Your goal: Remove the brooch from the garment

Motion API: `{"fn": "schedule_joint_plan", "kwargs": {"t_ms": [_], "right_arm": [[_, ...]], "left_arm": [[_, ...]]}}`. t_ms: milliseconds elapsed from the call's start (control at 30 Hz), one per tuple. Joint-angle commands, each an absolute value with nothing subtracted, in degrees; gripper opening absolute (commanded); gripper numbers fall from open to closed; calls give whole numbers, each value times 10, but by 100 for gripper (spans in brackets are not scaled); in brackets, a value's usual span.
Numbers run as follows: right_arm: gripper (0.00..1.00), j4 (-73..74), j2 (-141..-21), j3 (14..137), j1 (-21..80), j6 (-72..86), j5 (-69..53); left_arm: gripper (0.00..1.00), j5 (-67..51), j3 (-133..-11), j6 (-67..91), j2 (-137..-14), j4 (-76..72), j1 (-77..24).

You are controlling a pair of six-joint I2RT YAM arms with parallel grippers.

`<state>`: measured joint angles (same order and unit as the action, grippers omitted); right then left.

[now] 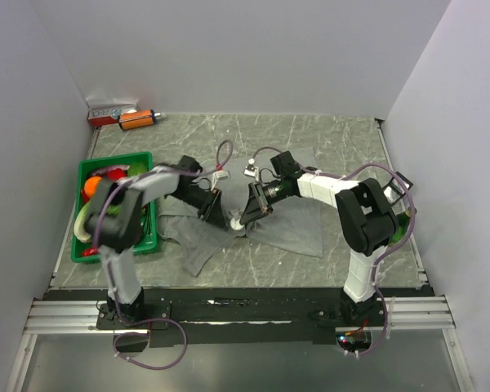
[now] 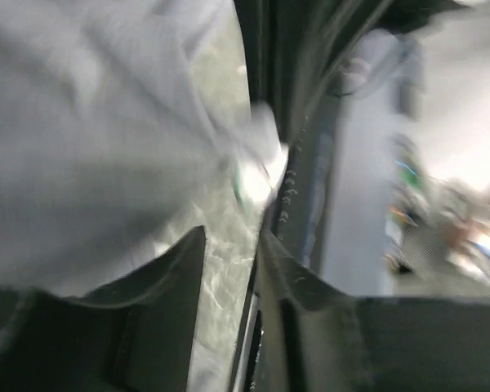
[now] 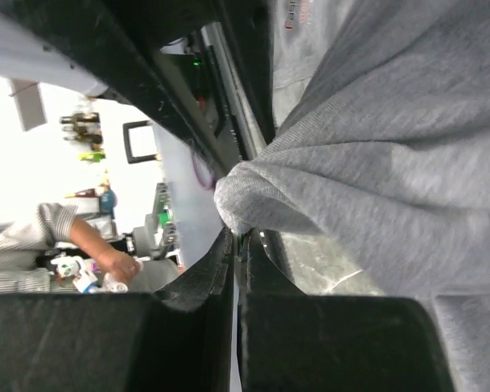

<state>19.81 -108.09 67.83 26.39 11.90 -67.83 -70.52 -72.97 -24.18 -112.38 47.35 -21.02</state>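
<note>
Top external, arms folded inward over garment point(image 1: 290, 229), right tool point(image 1: 243, 219) pinching a fold, left tool point(image 1: 226, 219) parted

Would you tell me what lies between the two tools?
In the top view, a fold of the garment with a small whitish piece, probably the brooch.

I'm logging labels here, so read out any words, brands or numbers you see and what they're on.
None can be read.
Red lettering on the garment: cut off at the frame edge, blurred.
Print on the red and white box: too small.
</note>
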Motion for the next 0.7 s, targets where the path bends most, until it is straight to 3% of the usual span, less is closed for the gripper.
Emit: {"fn": "schedule_joint_plan", "kwargs": {"t_ms": [0,67,233,533,667], "right_arm": [[0,194,-1025,692,229,126,-730],[0,209,-1022,705,219,130,-764],[0,212,-1028,710,219,143,-812],[0,-15,-1037,648,220,316,-852],[0,-44,-1036,638,221,352,-851]], "left_arm": [[39,-524,-659,81,-932,88,-199],[37,-587,-689,140,-965,99,-192],[32,-685,-618,283,-930,-71,-210],[33,-704,-620,207,-945,67,-214],[34,-724,-637,201,-968,78,-214]]}}
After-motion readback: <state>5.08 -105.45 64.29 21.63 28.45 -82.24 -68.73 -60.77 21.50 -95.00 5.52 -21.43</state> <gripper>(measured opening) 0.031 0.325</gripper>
